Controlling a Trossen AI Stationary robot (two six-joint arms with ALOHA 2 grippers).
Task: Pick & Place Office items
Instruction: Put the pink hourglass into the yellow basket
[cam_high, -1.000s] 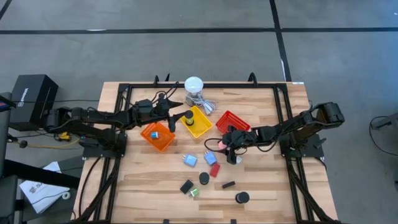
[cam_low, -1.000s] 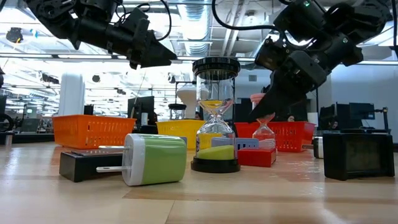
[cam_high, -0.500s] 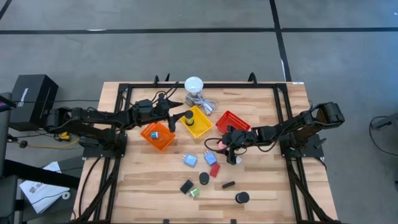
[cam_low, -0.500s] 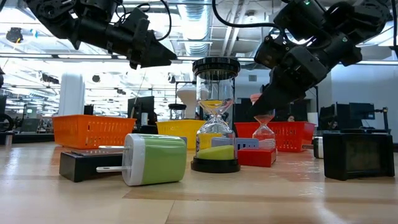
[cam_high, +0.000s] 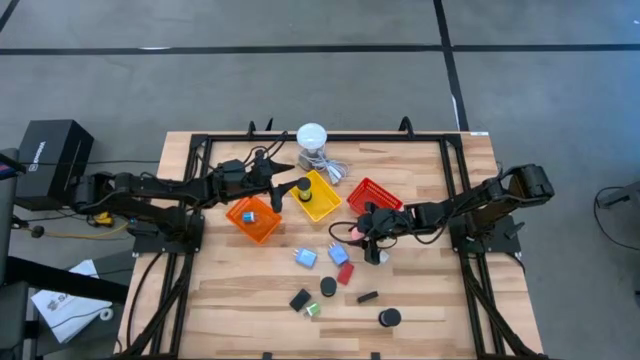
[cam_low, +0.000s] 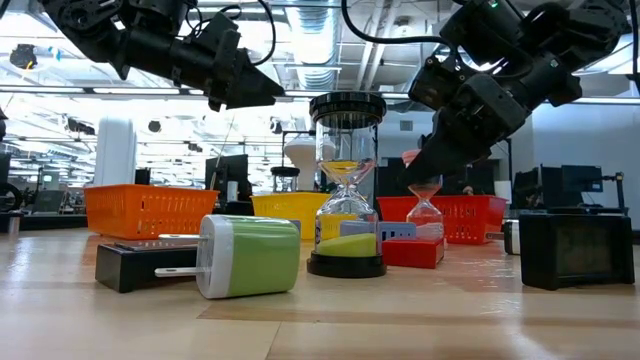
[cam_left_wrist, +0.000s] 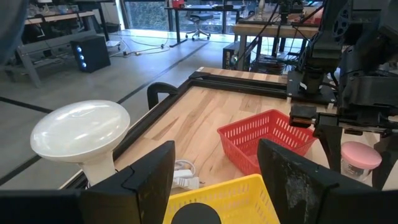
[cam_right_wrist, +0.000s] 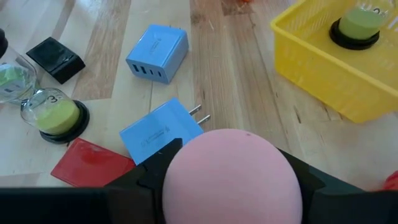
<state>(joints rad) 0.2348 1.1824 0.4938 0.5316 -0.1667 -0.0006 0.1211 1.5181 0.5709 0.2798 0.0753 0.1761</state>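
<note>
The right end effector (cam_high: 357, 233) sits over the middle of the worktop (cam_high: 420, 300), its fingers (cam_right_wrist: 314, 186) pinching the pink-capped hourglass (cam_right_wrist: 232, 171) from both sides. In the low view that pink hourglass (cam_low: 424, 205) hangs upright in front of the red basket (cam_low: 468, 217); whether its base touches the worktop I cannot tell. Under it, in the right wrist view, lie two light-blue plug adapters (cam_right_wrist: 157, 52), the nearer one (cam_right_wrist: 163, 129) with its prongs showing, touching a flat red block (cam_right_wrist: 92, 162). Beside the block stands a green-sand hourglass (cam_right_wrist: 53, 111) lying near a black block (cam_right_wrist: 55, 58).

The left end effector (cam_high: 283, 189) hovers above the edge of the yellow basket (cam_high: 322, 204), fingers (cam_left_wrist: 149, 171) spread with nothing between them. The yellow basket holds a black-capped hourglass with green sand (cam_right_wrist: 355, 26). The orange basket (cam_high: 254, 220) beside it holds a small blue piece (cam_high: 251, 213). Past the yellow basket stands the white round-topped lamp (cam_high: 312, 135).

Closer to the worktop's front edge lie a black disc (cam_high: 328, 287), a black bar (cam_high: 367, 297), a black cylinder (cam_high: 389, 318), a black block (cam_high: 299, 299) and a small green piece (cam_high: 313, 309).
</note>
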